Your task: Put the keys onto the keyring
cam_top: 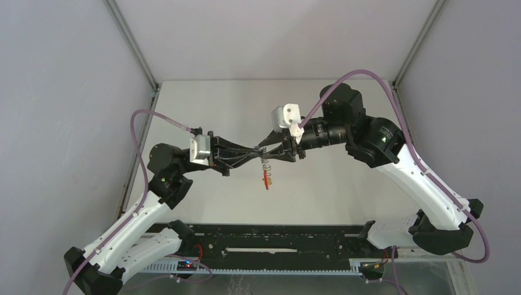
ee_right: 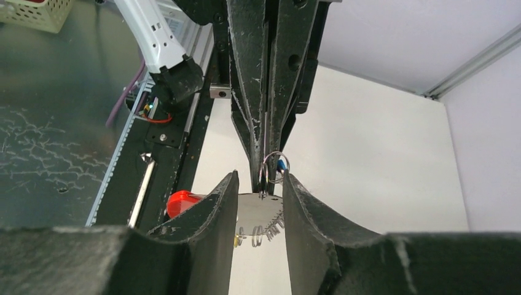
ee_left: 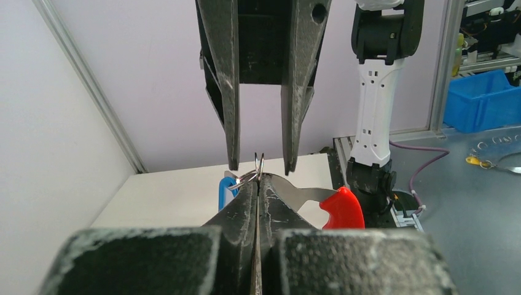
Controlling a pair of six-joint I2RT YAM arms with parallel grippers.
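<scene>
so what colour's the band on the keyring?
Red. The band on the keyring shows best in the left wrist view.

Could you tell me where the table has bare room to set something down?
Bare white table lies between the back wall and the left gripper and right gripper, and between the hanging grey metal keyring and the black rail. Crowded where the grippers meet.

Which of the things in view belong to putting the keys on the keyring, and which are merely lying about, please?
Job in hand:
keyring with red band
blue key
left gripper, shut on the keyring
right gripper, open around the key's wire ring

Lying about:
blue bin
cream basket
</scene>
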